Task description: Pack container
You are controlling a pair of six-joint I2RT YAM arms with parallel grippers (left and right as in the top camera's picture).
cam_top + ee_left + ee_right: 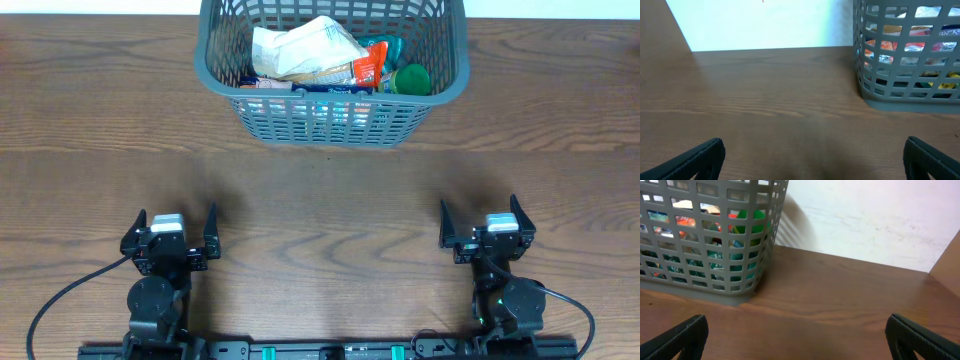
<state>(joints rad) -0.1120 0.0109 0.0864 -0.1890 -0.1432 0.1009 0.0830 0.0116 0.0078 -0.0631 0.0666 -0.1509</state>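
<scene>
The container (222, 75), a large dark grey lattice basket, stands at the far middle of the wooden table. It holds several snack packets (300, 50) and a green-lidded jar (410, 78). The container also shows in the left wrist view (862, 85) at the right and in the right wrist view (765, 265) at the left. My left gripper (172, 230) is open and empty near the front left. My right gripper (484, 226) is open and empty near the front right. Both are well short of the container.
A white wall (765, 22) rises behind the table's far edge. Bare wooden table (330, 210) lies between the grippers and the basket.
</scene>
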